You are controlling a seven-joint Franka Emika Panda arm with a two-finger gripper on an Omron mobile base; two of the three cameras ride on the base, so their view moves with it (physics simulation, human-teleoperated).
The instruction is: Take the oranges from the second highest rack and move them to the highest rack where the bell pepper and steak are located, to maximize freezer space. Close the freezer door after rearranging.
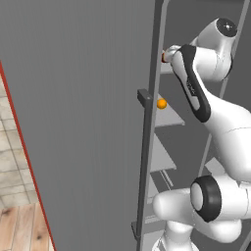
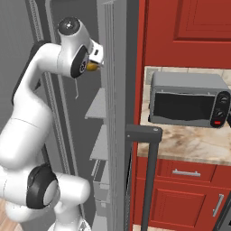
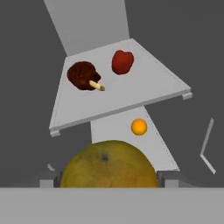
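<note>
Orange-yellow orange (image 3: 109,164) held in my end effector (image 3: 109,177), bottom centre; highest rack (image 3: 144,94) above it, second orange (image 3: 139,127) mid-frame below. Risk: release short of the rack edge, fruit rolls off.

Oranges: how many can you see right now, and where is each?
2. One orange sits between the gripper fingers, in front of the highest rack. The other orange lies on the second highest rack below. Others may be hidden.

glossy oranges (image 3: 109,164), matt grey highest rack (image 3: 144,89)
</note>
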